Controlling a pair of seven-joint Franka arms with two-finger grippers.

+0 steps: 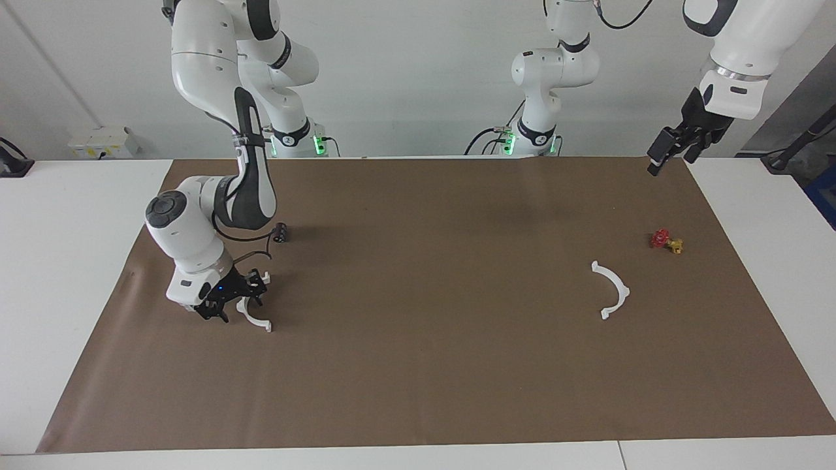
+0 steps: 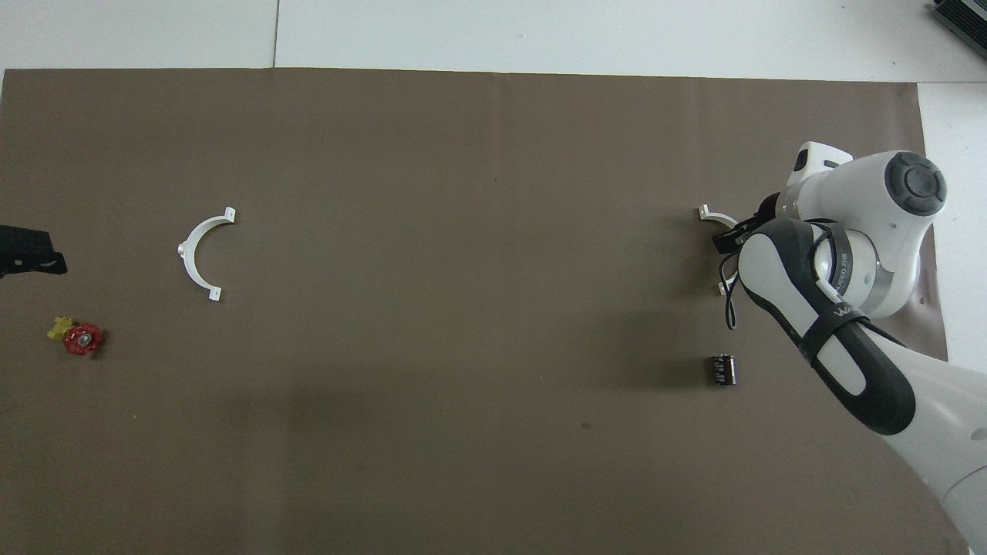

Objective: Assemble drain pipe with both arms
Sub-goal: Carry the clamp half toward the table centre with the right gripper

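Note:
The drain pipe lies as two separate white half-rings on the brown mat. One half-ring [image 1: 255, 320] lies toward the right arm's end; in the overhead view only its tabbed ends [image 2: 711, 215] show past the arm. My right gripper [image 1: 240, 308] is down at the mat, open, with its fingers either side of the middle of this half-ring's arc. The other half-ring [image 1: 614, 290] [image 2: 199, 254] lies free toward the left arm's end. My left gripper [image 1: 658, 160] [image 2: 27, 258] waits high in the air over the mat's edge at that end, holding nothing.
A small black cylinder [image 1: 281, 232] [image 2: 722, 369] lies nearer to the robots than the right gripper's half-ring. A small red and yellow valve [image 1: 665, 241] [image 2: 77, 337] lies nearer to the robots than the free half-ring. The brown mat [image 1: 424, 365] covers the white table.

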